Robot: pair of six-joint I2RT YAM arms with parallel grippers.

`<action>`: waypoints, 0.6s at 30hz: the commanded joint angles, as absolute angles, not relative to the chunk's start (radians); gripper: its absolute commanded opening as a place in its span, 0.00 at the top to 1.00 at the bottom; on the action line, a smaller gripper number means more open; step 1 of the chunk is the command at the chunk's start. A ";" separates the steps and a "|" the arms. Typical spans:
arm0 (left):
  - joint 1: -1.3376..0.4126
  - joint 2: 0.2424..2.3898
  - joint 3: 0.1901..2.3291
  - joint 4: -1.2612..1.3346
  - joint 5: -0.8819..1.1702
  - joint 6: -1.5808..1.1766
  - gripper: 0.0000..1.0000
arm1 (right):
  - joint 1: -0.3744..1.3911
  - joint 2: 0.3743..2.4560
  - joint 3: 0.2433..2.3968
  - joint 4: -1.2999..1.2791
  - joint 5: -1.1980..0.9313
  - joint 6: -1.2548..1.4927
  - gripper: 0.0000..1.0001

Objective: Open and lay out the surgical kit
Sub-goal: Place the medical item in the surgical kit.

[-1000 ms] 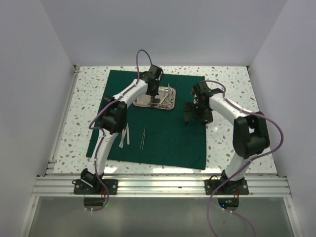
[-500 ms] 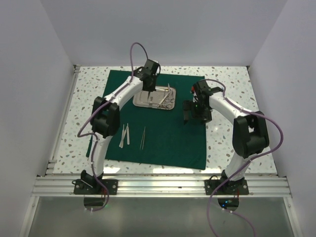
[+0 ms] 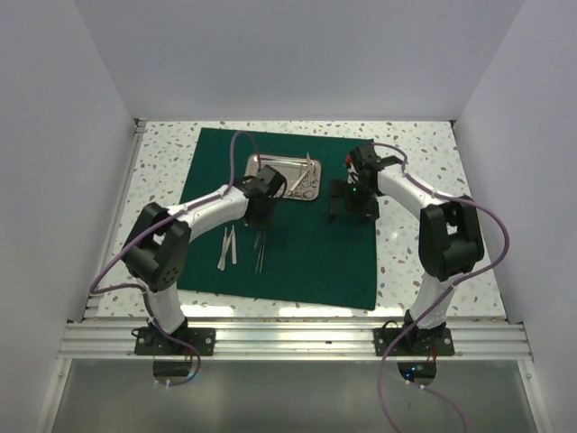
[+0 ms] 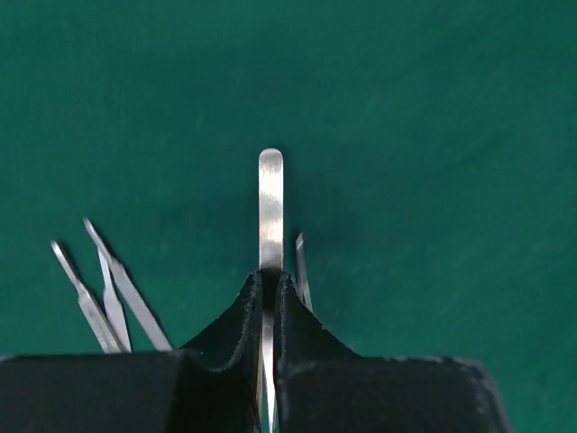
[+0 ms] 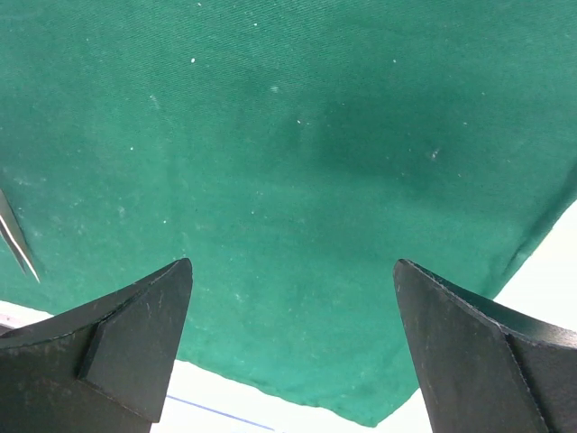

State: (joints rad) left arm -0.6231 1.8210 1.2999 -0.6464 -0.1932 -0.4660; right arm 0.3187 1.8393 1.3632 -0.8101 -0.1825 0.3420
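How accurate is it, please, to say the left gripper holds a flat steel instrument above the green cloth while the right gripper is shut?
The ending is wrong: the right wrist view shows the right gripper open. The left gripper does hold the flat steel instrument above the green cloth.

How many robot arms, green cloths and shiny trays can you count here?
Robot arms: 2
Green cloth: 1
Shiny tray: 1
Total: 4
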 commanded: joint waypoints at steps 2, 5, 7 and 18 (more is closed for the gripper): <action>-0.640 1.721 1.171 -0.565 -0.187 -0.557 1.00 | 0.314 1.802 1.321 -0.784 -0.227 0.354 0.03; -0.660 1.704 1.124 -0.549 -0.187 -0.581 1.00 | 0.314 1.784 1.292 -0.776 -0.232 0.354 0.03; -0.669 1.701 1.114 -0.541 -0.184 -0.592 1.00 | 0.314 1.778 1.281 -0.775 -0.233 0.354 0.03; -0.678 1.686 1.160 -0.606 -0.187 -0.578 0.68 | 0.314 1.763 1.295 -0.787 -0.201 0.341 0.03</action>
State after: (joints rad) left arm -0.6750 1.7405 1.1187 -0.5987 -0.1848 -0.5655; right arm 0.3187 1.8107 1.2797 -0.7914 -0.2012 0.3481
